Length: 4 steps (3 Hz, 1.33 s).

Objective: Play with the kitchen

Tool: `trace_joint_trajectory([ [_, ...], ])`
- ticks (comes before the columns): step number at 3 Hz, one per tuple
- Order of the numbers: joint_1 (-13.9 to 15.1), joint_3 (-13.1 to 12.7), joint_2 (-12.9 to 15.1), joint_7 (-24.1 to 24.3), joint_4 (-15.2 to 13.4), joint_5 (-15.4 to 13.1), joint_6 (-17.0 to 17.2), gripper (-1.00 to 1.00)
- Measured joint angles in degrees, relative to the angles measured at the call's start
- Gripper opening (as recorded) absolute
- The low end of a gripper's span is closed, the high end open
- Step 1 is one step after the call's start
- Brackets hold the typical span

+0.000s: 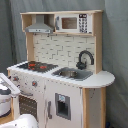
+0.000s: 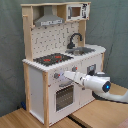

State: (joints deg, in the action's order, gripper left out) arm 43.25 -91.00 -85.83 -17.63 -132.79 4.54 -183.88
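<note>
The kitchen [image 1: 65, 80] is a tall white and light-wood toy with a grey hood [image 1: 40, 24], black faucet [image 1: 85, 57], sink [image 1: 72, 73] and red-ringed hob [image 1: 35, 65]. In the second exterior view the kitchen [image 2: 37, 85] faces the camera. My white arm [image 2: 97, 82] reaches in from the second exterior view's right. My gripper [image 2: 64, 75] is at the knob panel, beside a knob [image 2: 56, 76] above the windowed oven door [image 2: 64, 96]. In the first exterior view only part of the arm [image 1: 6, 92] shows at the left edge.
A toy microwave [image 1: 72, 22] sits on the top shelf beside the hood. A grey curtain [image 2: 10, 50] hangs behind the kitchen. The kitchen stands on a wooden surface [image 2: 30, 117] that extends under the arm.
</note>
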Motion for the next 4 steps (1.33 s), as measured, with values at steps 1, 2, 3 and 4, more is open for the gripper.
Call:
trace_joint_trajectory([
  [1, 2.60, -0.42, -0.01, 4.46, 3.33, 0.00, 0.73, 1.00],
  [2, 5.22, -0.65, -0.01, 8.30, 6.35, 0.00, 2.26, 1.00],
  [3, 6.27, -0.61, -0.02, 11.44, 9.13, 0.00, 6.14, 1.00],
  [4, 9.17, -0.52, -0.02, 12.19, 11.95, 0.00, 6.99, 1.00],
])
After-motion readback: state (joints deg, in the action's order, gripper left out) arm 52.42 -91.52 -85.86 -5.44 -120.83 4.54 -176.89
